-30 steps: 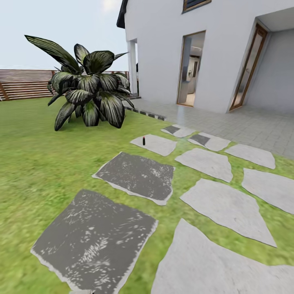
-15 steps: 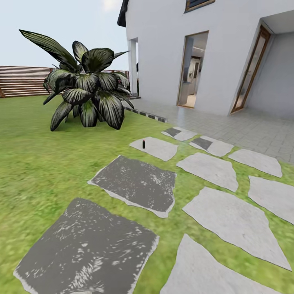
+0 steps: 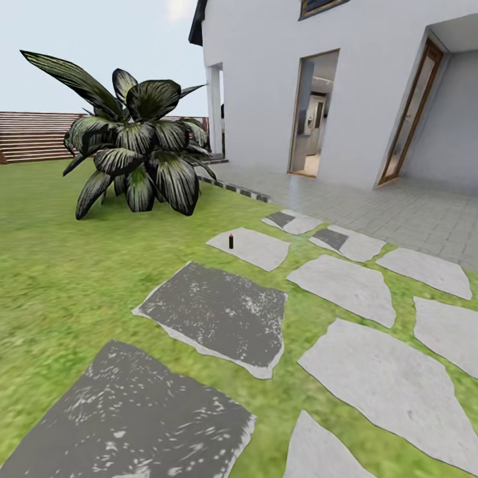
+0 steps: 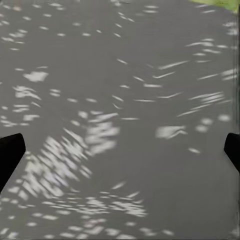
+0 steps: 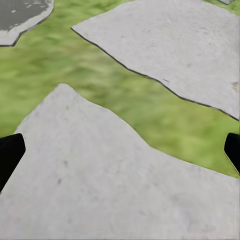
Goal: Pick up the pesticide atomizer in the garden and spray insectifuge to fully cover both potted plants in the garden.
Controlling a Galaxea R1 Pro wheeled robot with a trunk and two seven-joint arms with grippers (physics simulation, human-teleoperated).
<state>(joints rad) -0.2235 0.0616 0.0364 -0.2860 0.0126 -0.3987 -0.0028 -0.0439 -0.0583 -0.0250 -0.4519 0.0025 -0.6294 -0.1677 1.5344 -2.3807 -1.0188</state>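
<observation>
Left claw (image 4: 120, 150) and right claw (image 5: 120, 150) gape wide; black, red-tipped pesticide atomizer (image 3: 231, 241) stands upright.

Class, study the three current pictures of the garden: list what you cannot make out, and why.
- Pesticide atomizer, head view: too small for its nozzle or label to show.
- Left hand, left wrist view: fingertips cut off by the side edges.
- Right hand, right wrist view: the same.
- Striped-leaf bush, head view: hides the fence behind.
</observation>
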